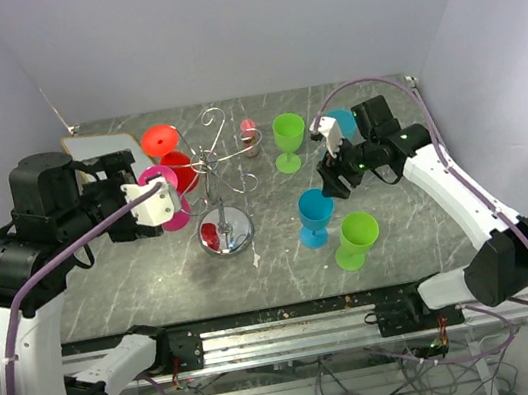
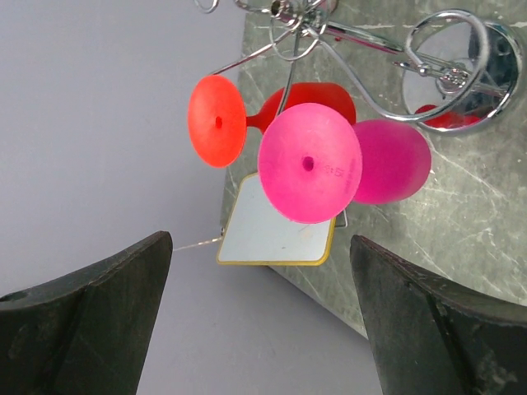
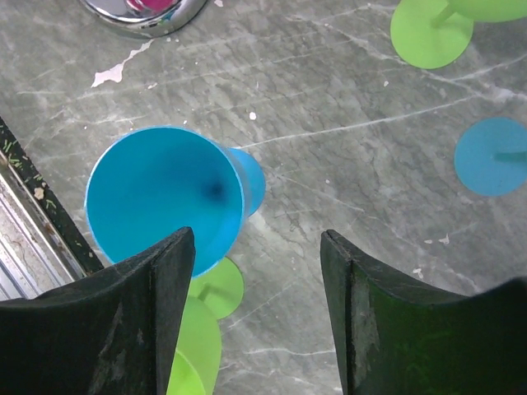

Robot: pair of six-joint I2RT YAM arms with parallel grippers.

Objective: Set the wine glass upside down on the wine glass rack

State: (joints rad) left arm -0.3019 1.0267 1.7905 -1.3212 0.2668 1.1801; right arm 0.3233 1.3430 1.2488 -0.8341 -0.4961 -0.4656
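The silver wire wine glass rack (image 1: pixel 217 170) stands mid-table on its round chrome base (image 1: pixel 226 232). Two wine glasses hang upside down on its left arms, a pink wine glass (image 2: pixel 329 164) and a red one (image 2: pixel 239 115), both feet toward the left wrist camera. My left gripper (image 2: pixel 262 243) is open and empty, a short way back from the pink foot. My right gripper (image 3: pixel 257 239) is open over bare table, with an upright blue wine glass (image 3: pixel 165 197) just outside its left finger. Seen from above, the right gripper (image 1: pixel 330 178) hovers beside that blue glass (image 1: pixel 315 214).
Green glasses stand at the back (image 1: pixel 288 140) and the front right (image 1: pixel 357 238). Another blue glass (image 1: pixel 343 123) sits behind the right arm. A white card with a yellow rim (image 2: pixel 276 230) lies at the table's back left corner. A small pink object (image 1: pixel 249 134) is behind the rack.
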